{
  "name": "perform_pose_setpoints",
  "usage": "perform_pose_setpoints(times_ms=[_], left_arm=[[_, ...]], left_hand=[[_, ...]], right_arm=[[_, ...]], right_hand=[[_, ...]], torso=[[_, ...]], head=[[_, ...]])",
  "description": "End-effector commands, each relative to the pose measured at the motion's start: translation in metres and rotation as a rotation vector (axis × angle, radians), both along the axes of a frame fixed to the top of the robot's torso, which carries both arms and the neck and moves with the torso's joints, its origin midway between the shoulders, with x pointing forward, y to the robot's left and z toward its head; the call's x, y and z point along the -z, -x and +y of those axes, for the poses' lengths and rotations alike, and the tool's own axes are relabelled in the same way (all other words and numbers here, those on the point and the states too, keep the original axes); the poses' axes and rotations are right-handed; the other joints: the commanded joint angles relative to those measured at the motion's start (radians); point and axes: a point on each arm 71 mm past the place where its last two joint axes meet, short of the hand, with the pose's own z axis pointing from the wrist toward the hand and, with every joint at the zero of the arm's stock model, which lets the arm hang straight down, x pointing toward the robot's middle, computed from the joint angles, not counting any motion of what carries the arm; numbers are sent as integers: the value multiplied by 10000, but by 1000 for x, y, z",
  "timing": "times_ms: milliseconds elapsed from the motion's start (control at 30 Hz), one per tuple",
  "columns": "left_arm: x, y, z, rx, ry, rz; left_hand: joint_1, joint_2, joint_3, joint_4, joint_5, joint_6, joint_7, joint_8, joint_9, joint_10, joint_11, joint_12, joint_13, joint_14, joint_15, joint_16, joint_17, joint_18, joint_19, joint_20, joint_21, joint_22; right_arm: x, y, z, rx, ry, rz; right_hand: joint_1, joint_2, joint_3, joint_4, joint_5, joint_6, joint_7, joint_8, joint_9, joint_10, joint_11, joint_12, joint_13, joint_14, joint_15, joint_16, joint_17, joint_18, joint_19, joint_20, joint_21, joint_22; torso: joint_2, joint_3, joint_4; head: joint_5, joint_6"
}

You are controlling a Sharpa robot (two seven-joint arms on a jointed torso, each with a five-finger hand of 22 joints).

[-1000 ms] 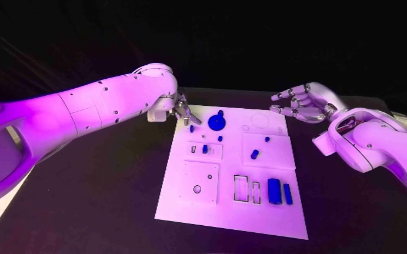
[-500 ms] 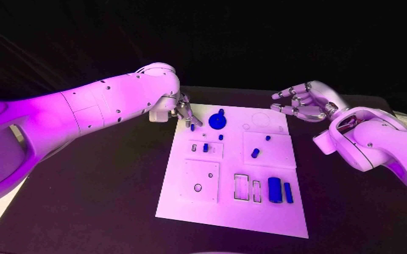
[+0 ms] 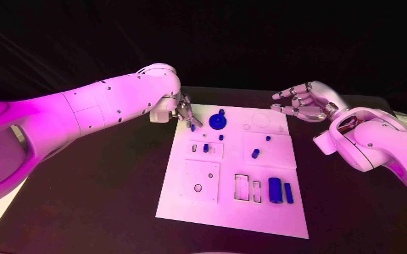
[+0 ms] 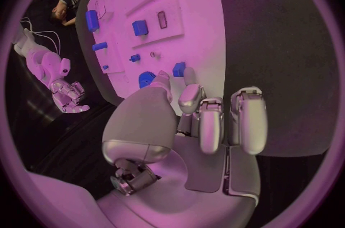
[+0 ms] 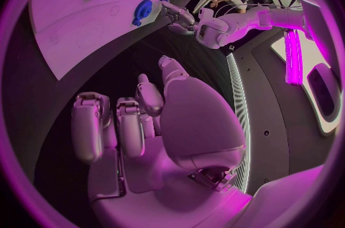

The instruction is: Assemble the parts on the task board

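Note:
The white task board (image 3: 254, 219) lies mid-table. On it are a blue round disc (image 3: 217, 123), a blue cylinder (image 3: 274, 190), a thin blue bar (image 3: 288, 193) and several small blue parts. My left hand (image 3: 182, 112) hovers at the board's far left corner. Its thumb and one finger (image 4: 189, 76) flank a small blue part (image 3: 192, 128) (image 4: 179, 69); I cannot tell whether they pinch it. The other fingers are curled. My right hand (image 3: 302, 104) hangs just beyond the far right corner, fingers loosely bent and apart, holding nothing.
Black table surrounds the board on all sides. Empty recesses (image 3: 247, 188) sit in the board's near half beside the cylinder. The left wrist view shows the board (image 4: 194, 4), the disc (image 4: 146, 78) and my right hand (image 4: 68, 96). The right wrist view shows the disc (image 5: 144, 10).
My left hand has edged slightly toward the small blue part at the far left corner. The right hand and the parts on the board stay as they were.

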Motion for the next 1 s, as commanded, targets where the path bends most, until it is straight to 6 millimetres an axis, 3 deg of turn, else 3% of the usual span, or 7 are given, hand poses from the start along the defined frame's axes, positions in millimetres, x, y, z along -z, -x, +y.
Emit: perform_pose_setpoints(times_ms=[33, 400, 767, 833, 900, 1000], left_arm=[[1, 2, -1, -13, -177, 202], [2, 2, -1, 25, -238, 289], [2, 2, -1, 38, -257, 313], [2, 1, -1, 14, -229, 295], [2, 1, -1, -30, -155, 288], [1, 1, -2, -84, -86, 236]], left_hand=[[174, 31, 8, -36, 32, 45, -8, 78, 22, 51, -52, 51, 4, 1036, -99, 31, 2631, 1, 557, -53, 63, 1311], [800, 164, 335, -79, 55, -59, -40, 210, 42, 44, -86, 57, -38, 1036, -133, 31, 2631, -4, 564, -90, 69, 1336], [1331, 149, 740, -154, 75, -127, -77, 257, 13, 33, -120, 50, -76, 1036, -162, 31, 2631, -5, 567, -116, 68, 1349], [1845, 226, 1151, -367, 107, -193, -134, 224, -23, 15, -171, 35, -87, 1036, -205, 31, 2631, -4, 567, -145, 67, 1352], [2744, 267, 1941, -837, 167, -327, -180, 121, -100, -41, -228, -26, -111, 1036, -273, 31, 2631, -3, 568, -213, 67, 1358], [3117, -53, 3037, -1018, 309, -420, -68, 13, -200, -73, -156, -140, -198, 1036, -229, 31, 2631, -6, 563, -214, 56, 1353]], right_arm=[[0, 0, 1, -97, -12, -44], [0, 0, 1, -106, -19, -46], [0, 1, 1, -120, -31, -66], [0, 1, 2, -125, -33, -70], [0, 1, 2, -127, -35, -75], [0, 1, 1, -125, -35, -76]], right_hand=[[-19, 77, -9, -22, 64, 79, 3, 36, 10, -37, -25, 10, 12, 1000, -56, -43, 2479, 124, -51, -8, -58, 16], [-19, 77, -9, -22, 64, 79, 3, 36, 10, -37, -25, 10, 12, 1000, -56, -43, 2479, 124, -51, -8, -58, 16], [0, 77, -4, -31, 89, 91, 1, 46, 11, -44, -27, -2, -1, 1000, -60, -44, 2478, 125, -53, -13, -62, 11], [0, 77, -4, -31, 89, 91, 1, 46, 11, -44, -27, -2, -1, 1000, -60, -44, 2478, 125, -53, -13, -62, 11], [0, 77, -4, -31, 89, 91, 1, 46, 11, -44, -27, -2, -1, 1000, -60, -44, 2478, 125, -53, -13, -62, 11], [0, 77, -4, -31, 89, 91, 1, 46, 11, -44, -27, -2, -1, 1000, -60, -44, 2478, 125, -53, -13, -62, 11]], torso=[[3, 1, 0], [2, -2, 3], [6, 3, 3], [6, 2, 4], [2, -1, 2], [-4, 1, 4]], head=[[4, -5], [8, -35], [12, -65], [9, -70], [11, -78], [12, -83]])
